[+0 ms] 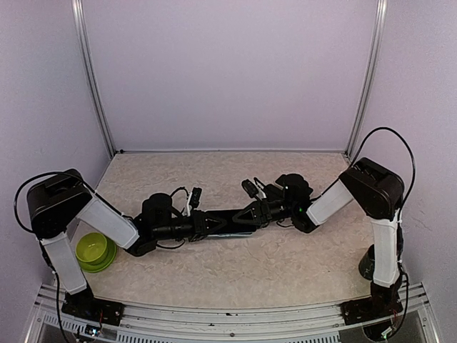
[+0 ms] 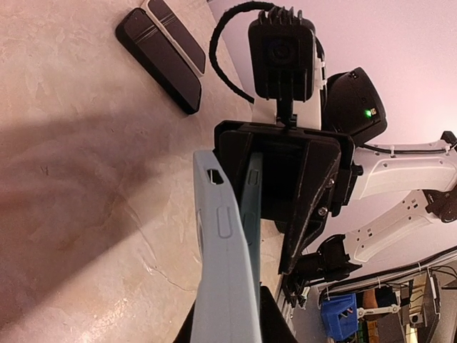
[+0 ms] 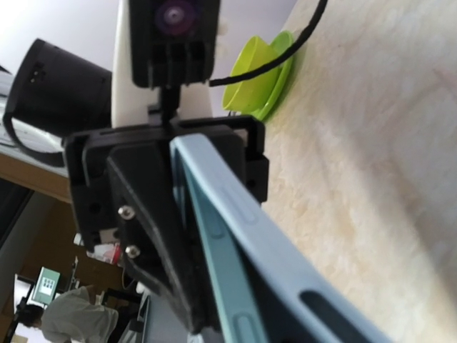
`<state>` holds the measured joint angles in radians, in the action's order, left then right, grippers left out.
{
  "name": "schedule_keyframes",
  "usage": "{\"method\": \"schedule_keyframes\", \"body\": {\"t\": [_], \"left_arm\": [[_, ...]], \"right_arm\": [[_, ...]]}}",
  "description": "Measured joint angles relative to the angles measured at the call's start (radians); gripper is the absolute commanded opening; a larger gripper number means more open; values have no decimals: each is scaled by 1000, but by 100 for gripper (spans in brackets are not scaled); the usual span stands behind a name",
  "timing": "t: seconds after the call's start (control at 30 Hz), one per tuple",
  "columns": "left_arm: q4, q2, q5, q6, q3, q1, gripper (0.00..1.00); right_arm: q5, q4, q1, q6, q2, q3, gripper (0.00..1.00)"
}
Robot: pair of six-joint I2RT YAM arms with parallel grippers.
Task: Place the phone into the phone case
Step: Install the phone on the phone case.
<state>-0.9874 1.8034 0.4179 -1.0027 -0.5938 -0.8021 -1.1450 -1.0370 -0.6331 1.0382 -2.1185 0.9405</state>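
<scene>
Phone case (image 2: 221,271) is up off the table (image 1: 285,264), bridged end to end between the two grippers and turned on edge. My read is a mid-air fitting, with a phone already partly in the case.

Left gripper (image 3: 193,179) is on one end, jaws pinching the case wall. Right gripper (image 2: 264,186) has the other end sitting between its jaws, but I can't tell whether they're clamped or just loose around it.

Another phone lies flat on the table off to one side of the case, apart from it, with nothing gripping it. The case already has a teal-edged, black-screened phone partly in it and insertion is under way. A second flat slab (image 2: 177,34) lies right alongside that phone; can't tell what it is.

Green bowl (image 1: 95,250) sits well beyond the case's right-gripper end and looks unrelated to the job.

Case look: pale blue, matte, soft-looking. Moulded button bumps run along the side rail, and there's a small cut-out near the end.
</scene>
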Motion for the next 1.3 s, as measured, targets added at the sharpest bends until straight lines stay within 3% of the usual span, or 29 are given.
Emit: {"method": "schedule_keyframes", "body": {"t": [0.5, 0.87, 1.3], "left_arm": [[-93, -29, -50, -73, 76, -7, 2], [-64, -86, -122, -63, 79, -7, 0], [-6, -129, -170, -28, 85, -7, 0]], "right_arm": [[-2, 57, -2, -18, 52, -35, 43], [35, 290, 7, -178, 150, -35, 44], [50, 429, 25, -291, 186, -35, 44]]}}
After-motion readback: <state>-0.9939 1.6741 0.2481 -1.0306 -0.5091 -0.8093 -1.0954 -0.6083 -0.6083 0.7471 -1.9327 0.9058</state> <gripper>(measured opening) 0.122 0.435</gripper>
